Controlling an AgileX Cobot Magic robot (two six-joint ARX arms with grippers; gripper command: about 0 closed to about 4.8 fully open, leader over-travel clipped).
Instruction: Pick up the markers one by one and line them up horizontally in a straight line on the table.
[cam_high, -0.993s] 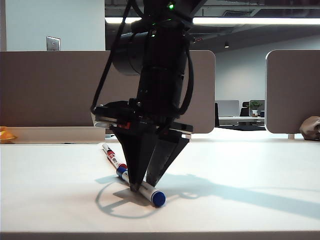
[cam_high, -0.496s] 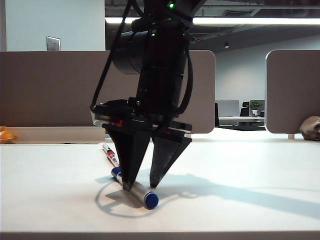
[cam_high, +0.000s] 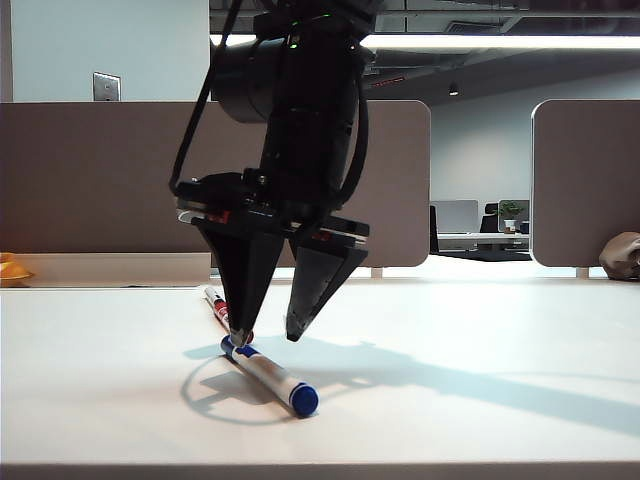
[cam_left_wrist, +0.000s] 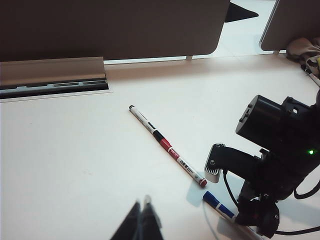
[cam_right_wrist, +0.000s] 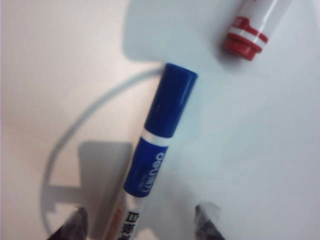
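Hiding behind the right gripper (cam_high: 268, 338), the red marker (cam_high: 217, 308).

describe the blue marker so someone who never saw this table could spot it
On the white table, look under the right claw, which hangs open. The blue marker lies flat there, in line with the red marker; its cap and end are blue, not red.

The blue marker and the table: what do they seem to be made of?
Blue marker: probably plastic, a smooth cap with a soft shine and a white printed barrel. Table: a smooth matt white top, likely laminate; it shows soft shadows.
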